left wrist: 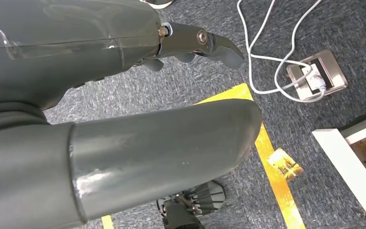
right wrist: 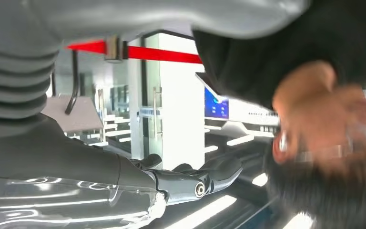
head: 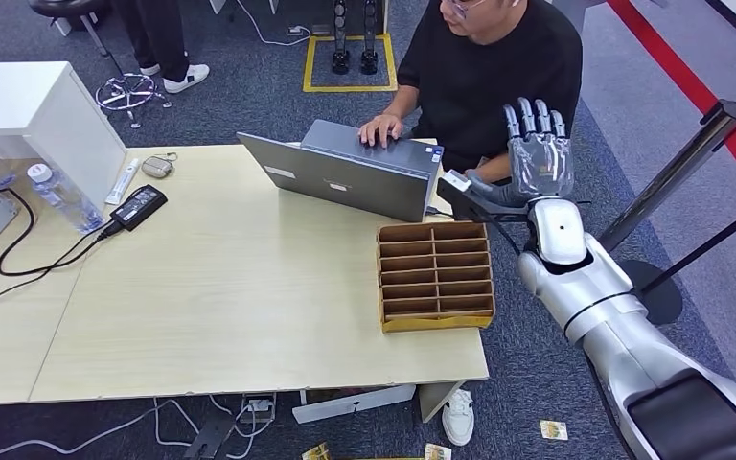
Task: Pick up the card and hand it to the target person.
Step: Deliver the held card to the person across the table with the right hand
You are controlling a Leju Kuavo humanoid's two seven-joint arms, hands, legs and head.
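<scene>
My right hand (head: 540, 158) is raised beside the table's far right corner, close to the seated person in black (head: 498, 67). Its fingers (head: 534, 120) stand straight up and apart, with the thumb stretched out toward the table. Something small and white with a blue mark sits just past the thumb's tip, and I cannot make out what supports it. In the right wrist view the fingers (right wrist: 195, 179) are straight with nothing between them. My left hand (left wrist: 195, 45) hangs over the carpet, holding nothing.
A brown slotted box (head: 435, 276) stands at the table's (head: 201, 307) right edge, with a grey laptop (head: 355, 172) behind it. A power adapter (head: 139, 206), a bottle (head: 57, 196) and cables lie at the left. Loose yellow cards (left wrist: 285, 164) lie on the floor. A barrier post (head: 676, 177) stands at the right.
</scene>
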